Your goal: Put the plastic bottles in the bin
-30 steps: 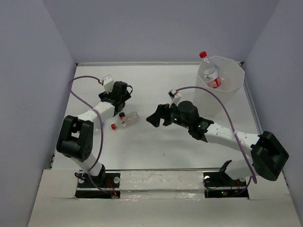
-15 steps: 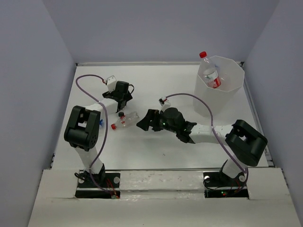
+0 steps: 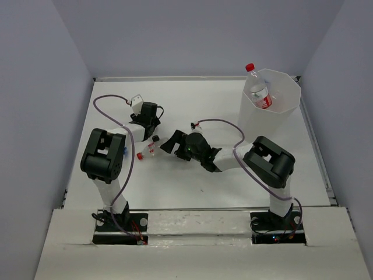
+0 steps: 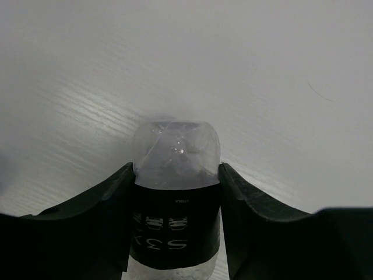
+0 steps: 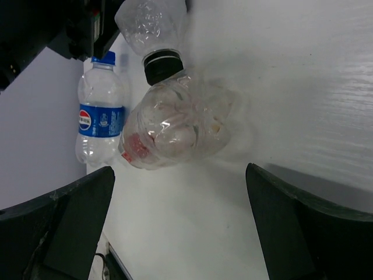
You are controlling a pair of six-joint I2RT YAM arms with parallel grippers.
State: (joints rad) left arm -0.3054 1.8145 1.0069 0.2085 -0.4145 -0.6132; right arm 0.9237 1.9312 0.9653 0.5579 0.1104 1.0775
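Clear plastic is only partly sorted: one red-capped bottle (image 3: 259, 92) stands in the bin (image 3: 274, 116), while well left of the bin the left tool (image 4: 176, 169) pinches a second bottle (image 4: 175, 216), the right tool (image 5: 179, 172) hangs spread before a crushed bottle (image 5: 175, 125), and a blue-labelled bottle (image 5: 96, 125) waits.

Left tool (image 4: 176, 175) clamps bottle (image 4: 175, 153); table (image 4: 245, 64) beyond free.

Inspector: Surfaces, please.
Operator: I logged the table (image 4: 262, 70) as white, faintly wood-grained, matt with a dull sheen. The bin (image 3: 274, 119) was smooth, translucent white plastic.
Inspector: Bottles?
Operator: The gripped bottle (image 4: 176, 157) was clear, crinkled, glossy plastic with a dark printed band. The blue-capped bottle (image 5: 100, 111) was clear too, its label glossy. The left fingers (image 4: 99, 216) looked matt black.
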